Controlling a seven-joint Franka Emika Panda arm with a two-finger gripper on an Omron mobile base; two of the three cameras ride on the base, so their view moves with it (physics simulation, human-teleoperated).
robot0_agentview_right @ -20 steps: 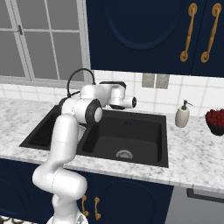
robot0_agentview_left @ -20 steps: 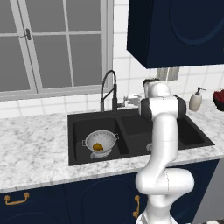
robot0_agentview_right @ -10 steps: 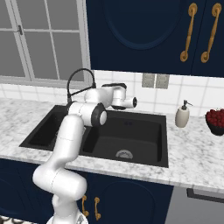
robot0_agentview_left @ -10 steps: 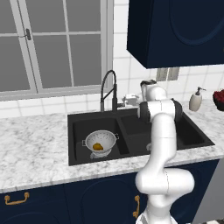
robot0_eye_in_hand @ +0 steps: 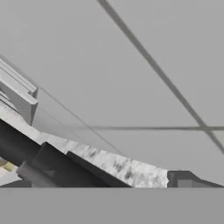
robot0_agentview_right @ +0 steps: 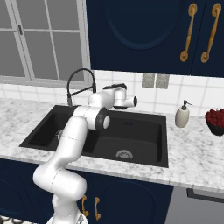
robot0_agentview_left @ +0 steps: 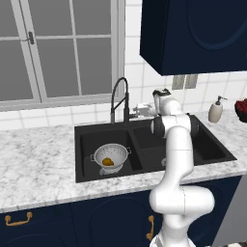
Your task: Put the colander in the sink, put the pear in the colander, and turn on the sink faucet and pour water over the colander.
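While the pear lies inside the colander, the hand hangs beside the sink faucet.
The colander stands in the basin of the sink on the far side of the faucet from the hand, lower than the hand and well apart from it. The hand's fingers are spread wide with nothing between them, just beside the faucet's base at the back of the sink. Farther off behind the arm, a soap dispenser and a bowl of red fruit sit on the marble tabletop.

Black sink, black sink faucet; white-silver colander; golden-brown pear; grey-white marbled counter.
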